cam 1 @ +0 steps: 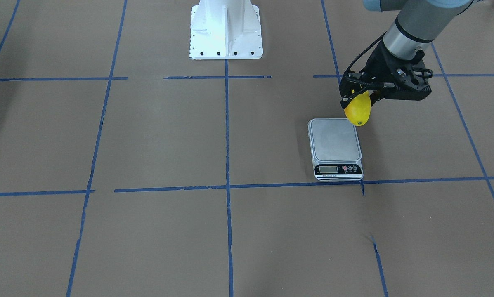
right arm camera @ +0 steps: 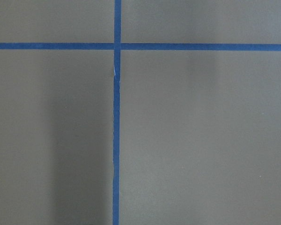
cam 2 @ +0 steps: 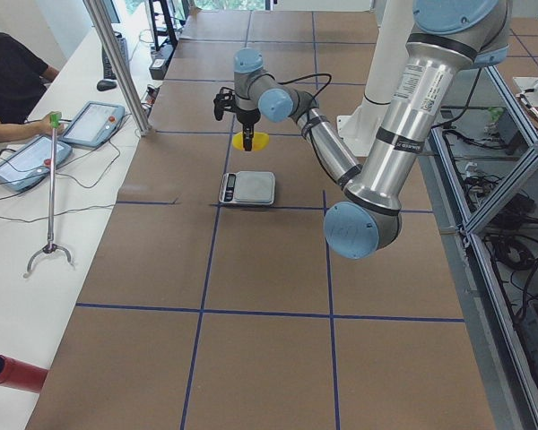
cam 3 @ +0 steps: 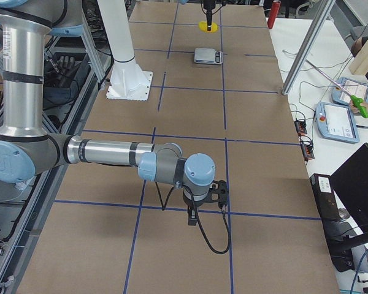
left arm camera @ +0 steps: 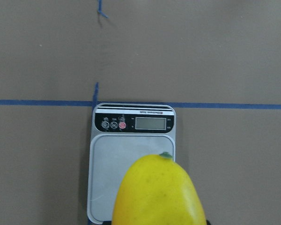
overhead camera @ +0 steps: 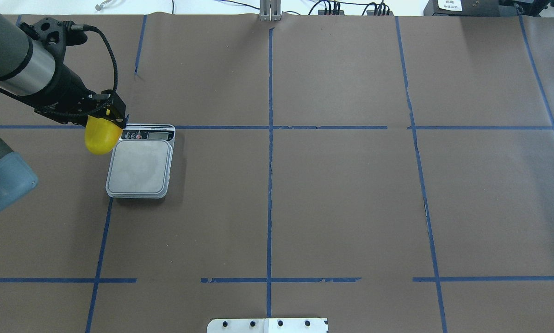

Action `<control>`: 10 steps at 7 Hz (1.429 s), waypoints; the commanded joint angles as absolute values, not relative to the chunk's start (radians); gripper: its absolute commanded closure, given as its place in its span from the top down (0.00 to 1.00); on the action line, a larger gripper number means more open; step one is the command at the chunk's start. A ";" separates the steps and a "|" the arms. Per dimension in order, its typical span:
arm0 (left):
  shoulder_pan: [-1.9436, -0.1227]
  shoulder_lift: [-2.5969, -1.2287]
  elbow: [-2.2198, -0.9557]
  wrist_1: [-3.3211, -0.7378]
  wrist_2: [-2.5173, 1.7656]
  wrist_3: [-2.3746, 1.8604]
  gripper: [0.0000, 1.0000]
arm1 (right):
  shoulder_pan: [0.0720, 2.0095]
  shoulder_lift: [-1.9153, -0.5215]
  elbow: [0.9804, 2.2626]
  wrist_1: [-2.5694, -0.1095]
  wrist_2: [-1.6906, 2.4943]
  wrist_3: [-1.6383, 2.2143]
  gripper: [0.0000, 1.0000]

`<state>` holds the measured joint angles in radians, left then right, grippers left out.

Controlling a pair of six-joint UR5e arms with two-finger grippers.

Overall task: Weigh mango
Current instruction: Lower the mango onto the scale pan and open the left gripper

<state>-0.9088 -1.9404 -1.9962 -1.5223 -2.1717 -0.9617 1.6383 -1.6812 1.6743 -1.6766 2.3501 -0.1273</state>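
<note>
At the left edge of the overhead view, the left arm reaches in over the brown table [overhead camera: 341, 203]. The left gripper [overhead camera: 104, 121] is clamped on the mango [overhead camera: 102, 138]. Its black fingers pinch the upper end of the yellow fruit, and the rest hangs free below them. In the left wrist view the small dark stem dot sits at the end farthest from the fingers.

The mango is held in the air, not set down. Seen from overhead, it hangs just off the left edge of the scale [overhead camera: 140, 166], beside the corner nearest the display [overhead camera: 158, 135]. In the front-facing view its lower tip overlaps only the far corner of the grey platform. In the left wrist view it covers the near part of the platform. The platform itself is bare.

Further right, blue tape lines [overhead camera: 270, 185] cross the table in a grid. The right gripper [cam 3: 191, 214] shows only in the right side view, high over the table and well apart from the scale. I cannot tell from there whether its fingers are parted or closed.
</note>
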 commanded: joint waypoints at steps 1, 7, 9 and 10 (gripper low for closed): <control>-0.862 -1.936 -1.800 -1.754 -2.122 -0.979 0.00 | 1.638 -1.681 1.675 -1.677 2.350 -0.127 1.00; -0.787 -1.885 -1.693 -1.913 -2.039 -1.032 0.43 | 1.638 -1.681 1.674 -1.677 2.350 -0.127 1.00; -0.787 -1.888 -1.713 -1.914 -2.040 -1.031 1.00 | 1.638 -1.681 1.675 -1.677 2.350 -0.127 1.00; -0.795 -1.882 -1.768 -1.913 -2.042 -1.022 1.00 | 1.638 -1.681 1.674 -1.677 2.350 -0.127 1.00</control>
<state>-0.7886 -1.8864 -1.7212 -1.9142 -2.0400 -1.0294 1.6383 -1.6813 1.6741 -1.6767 2.3500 -0.1273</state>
